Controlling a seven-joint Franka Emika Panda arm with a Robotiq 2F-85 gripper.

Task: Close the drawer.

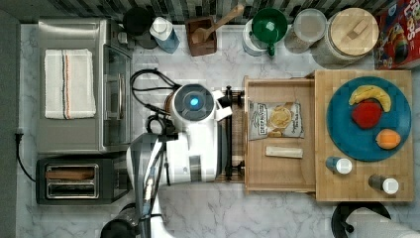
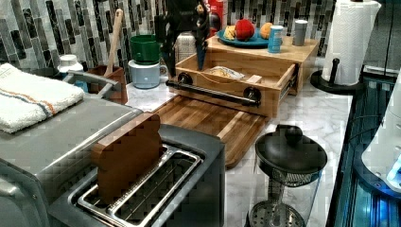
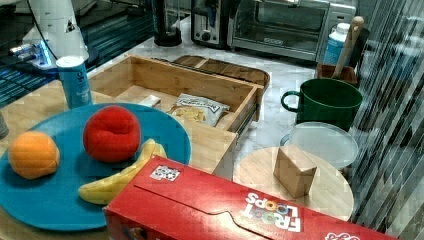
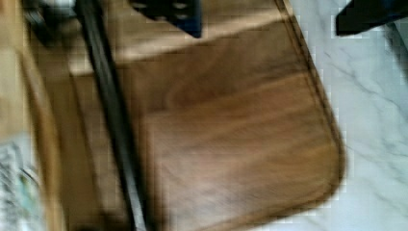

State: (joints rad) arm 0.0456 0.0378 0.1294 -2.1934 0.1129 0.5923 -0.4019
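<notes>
The drawer (image 1: 280, 171) stands pulled out toward the top view's left from its light-wood cabinet (image 1: 364, 176). A chip bag (image 1: 275, 119) and a small pale bar (image 1: 283, 151) lie inside it. Its black bar handle (image 2: 213, 91) runs across the front. My gripper (image 2: 186, 66) hangs open well above the middle of the handle, one finger (image 2: 201, 54) over the drawer's front edge, holding nothing. In the wrist view the handle (image 4: 115, 125) passes below the gripper (image 4: 274, 19). The drawer (image 3: 175, 85) and chip bag (image 3: 197, 109) also appear in the right view.
A dark brown board (image 2: 213, 120) lies on the marble under the handle. A toaster (image 1: 74, 181) and toaster oven (image 1: 79, 84) sit at the top view's left. A blue plate (image 1: 341, 134) of fruit and two shakers rest on the cabinet. A French press (image 2: 288, 161) stands nearby.
</notes>
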